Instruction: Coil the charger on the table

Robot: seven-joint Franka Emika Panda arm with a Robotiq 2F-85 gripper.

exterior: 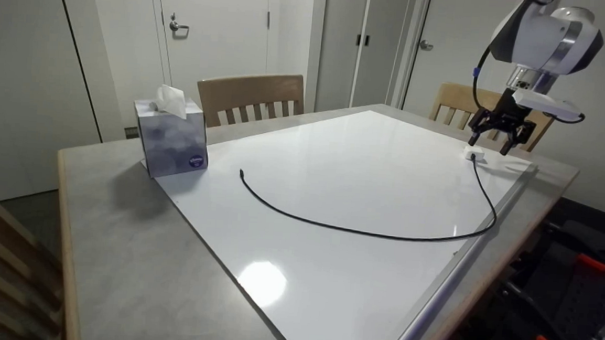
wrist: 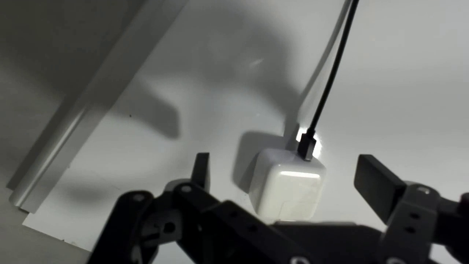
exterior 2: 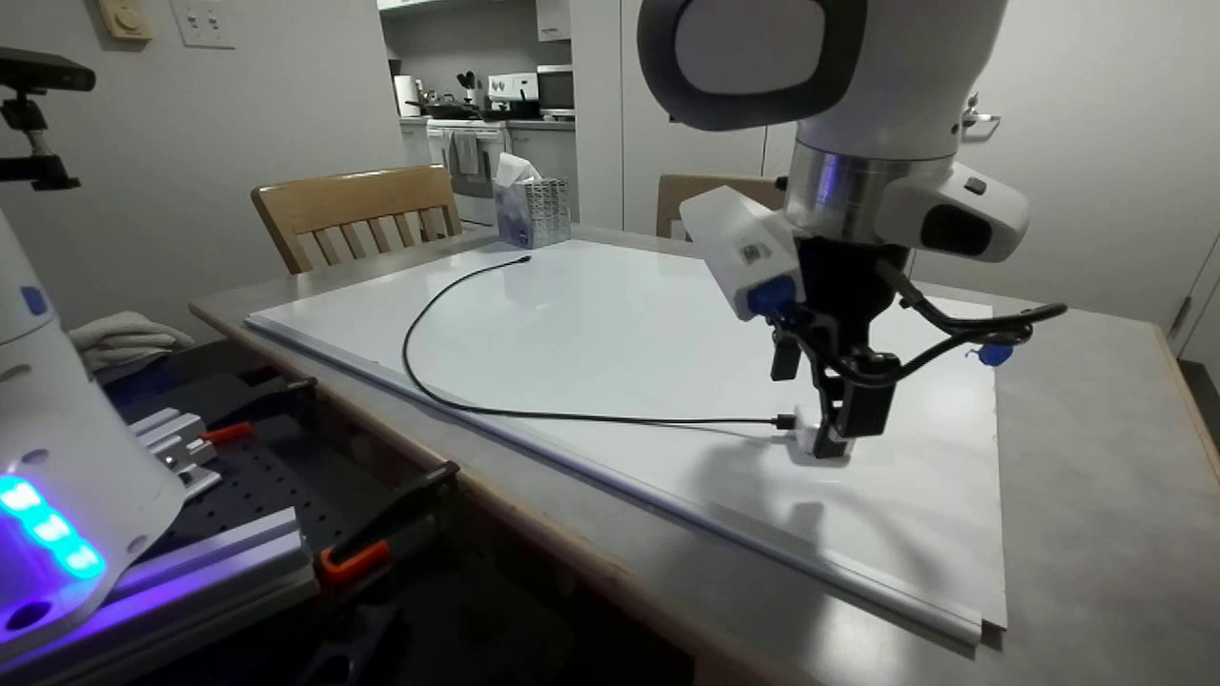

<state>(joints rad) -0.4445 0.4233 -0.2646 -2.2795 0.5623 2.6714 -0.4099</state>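
Note:
The charger's thin black cable (exterior: 361, 232) lies in a wide open curve on the table's glossy white panel (exterior: 359, 184). It shows in an exterior view (exterior 2: 591, 416) and in the wrist view (wrist: 331, 77). Its far end, with a small dark plug, lies loose near the tissue box. Its near end is plugged into a white power adapter (wrist: 293, 194), seen also in both exterior views (exterior: 471, 153) (exterior 2: 807, 426). My gripper (wrist: 289, 176) is open over the adapter, pointing down, with one finger on each side and gaps between. It shows in both exterior views (exterior: 490, 143) (exterior 2: 808, 408).
A purple tissue box (exterior: 173, 138) stands at the panel's far corner. A raised metal rail (exterior 2: 667, 495) runs along the panel's edge on the robot's side. Wooden chairs (exterior: 254, 93) stand around the table. Clamps with orange handles (exterior 2: 355, 564) sit by the robot base.

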